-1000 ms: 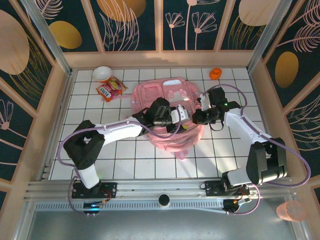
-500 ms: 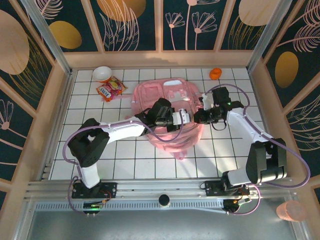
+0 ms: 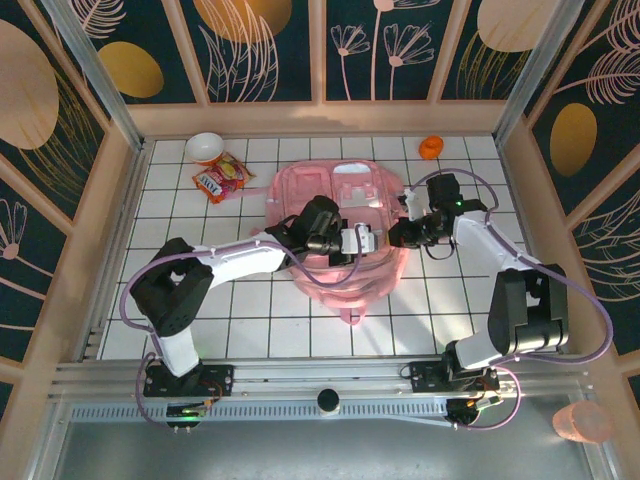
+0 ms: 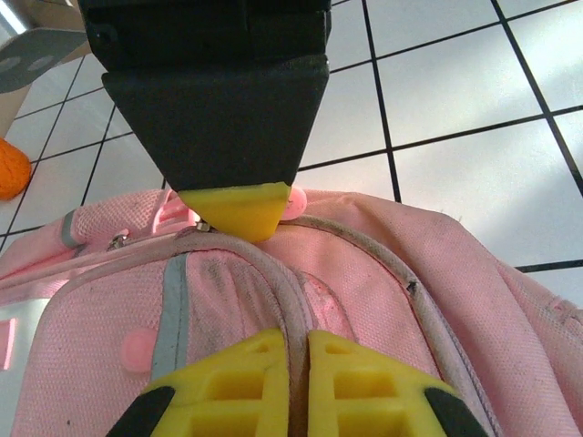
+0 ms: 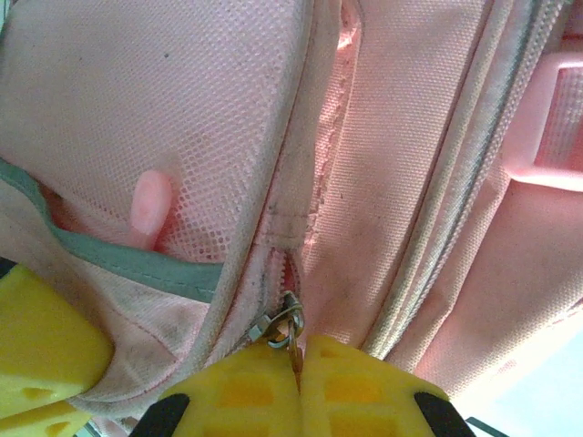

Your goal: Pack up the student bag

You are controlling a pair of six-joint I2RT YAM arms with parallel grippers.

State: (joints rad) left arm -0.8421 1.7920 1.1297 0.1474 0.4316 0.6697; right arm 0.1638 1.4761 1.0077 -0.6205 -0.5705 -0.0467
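Note:
The student bag [image 3: 330, 188], a large pink backpack with white trim, lies flat mid-table. My left gripper [image 3: 361, 240] rests on the bag's right side. In the left wrist view, my left gripper [image 4: 293, 341] is shut on a ridge of white piping on the bag [image 4: 100, 319]. My right gripper [image 3: 399, 233] sits at the bag's right edge. The right wrist view shows my right gripper [image 5: 298, 350] pinching a small metal zipper pull [image 5: 290, 328] at the end of a zip on the bag [image 5: 182, 109]. The two grippers almost touch.
A white bowl [image 3: 205, 147] and a red snack packet [image 3: 222, 179] lie at the back left. A small orange object [image 3: 430, 147] sits at the back right. Wooden walls and metal posts enclose the white tiled table [image 3: 250, 320].
My left gripper shut on the trim. The bag shifted slightly, its lower strap swinging left. The right gripper kept its hold on the zipper pull.

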